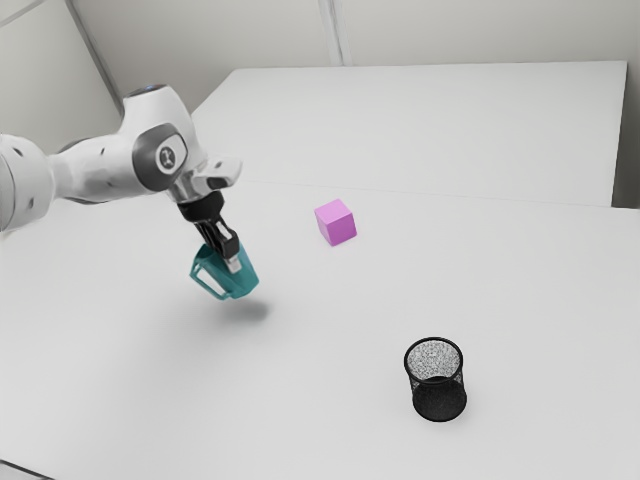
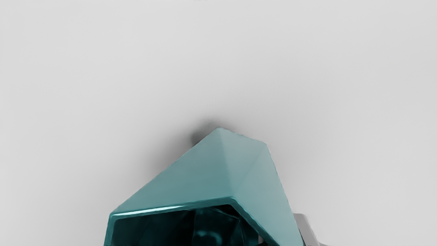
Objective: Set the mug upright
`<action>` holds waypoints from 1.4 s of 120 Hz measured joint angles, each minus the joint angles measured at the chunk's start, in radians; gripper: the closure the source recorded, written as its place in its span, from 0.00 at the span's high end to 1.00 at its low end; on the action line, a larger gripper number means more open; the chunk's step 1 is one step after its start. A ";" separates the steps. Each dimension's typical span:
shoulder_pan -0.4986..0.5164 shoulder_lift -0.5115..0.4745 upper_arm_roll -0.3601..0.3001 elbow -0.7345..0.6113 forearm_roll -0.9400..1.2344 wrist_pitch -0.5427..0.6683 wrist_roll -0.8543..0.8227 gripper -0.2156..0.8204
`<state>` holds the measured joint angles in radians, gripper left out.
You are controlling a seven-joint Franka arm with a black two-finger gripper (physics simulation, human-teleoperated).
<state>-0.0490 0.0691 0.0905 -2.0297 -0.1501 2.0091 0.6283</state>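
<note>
Exterior view: the white and grey robot arm (image 1: 120, 165) is reaching in from the exterior view's left, and its black two-finger claw (image 1: 233, 262) is pointing down toward the white desk (image 1: 330, 350). The claw is gripping the faceted teal mug (image 1: 240, 282), its fingers standing only a little apart and pinching the wall between them. The mug is hanging just above the desk, its shadow (image 1: 245, 311) lying beneath it. It is leaning rather than standing upright, and its handle (image 1: 205, 281) is facing the exterior view's left.

A pink-purple cube (image 1: 336, 223) is resting on the desk toward the exterior view's right of the mug and farther back, well apart from it. A round black mesh cup (image 1: 437, 380) is standing upright, mouth up, nearer the camera and farther toward the exterior view's right, also well apart from the mug and the cube. A pale wall (image 1: 450, 30) is rising behind.

In the wrist view the mug is turning its open, angular mouth toward the hand, while its narrower end is pointing away toward the desk. A grey fingertip (image 2: 305, 227) is pressing along the outside of the mug, which is partly hiding it, and a small grey sliver is showing inside the mouth.
</note>
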 joint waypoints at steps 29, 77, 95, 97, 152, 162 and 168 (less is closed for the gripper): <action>-0.061 0.024 -0.068 -0.023 0.369 0.124 -0.136 0.04; -0.075 -0.005 -0.096 -0.100 0.464 0.144 -0.397 0.04; -0.070 0.005 -0.116 -0.099 0.427 0.151 -0.477 0.04; -0.072 0.008 -0.117 -0.099 0.424 0.152 -0.485 0.04; -0.074 0.066 -0.122 -0.094 0.400 0.163 -0.634 0.04; -0.074 0.073 -0.122 -0.091 0.400 0.165 -0.651 0.04; -0.074 0.079 -0.122 -0.090 0.400 0.167 -0.660 0.04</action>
<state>-0.1232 0.1480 -0.0314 -2.1200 0.2494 2.1758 -0.0320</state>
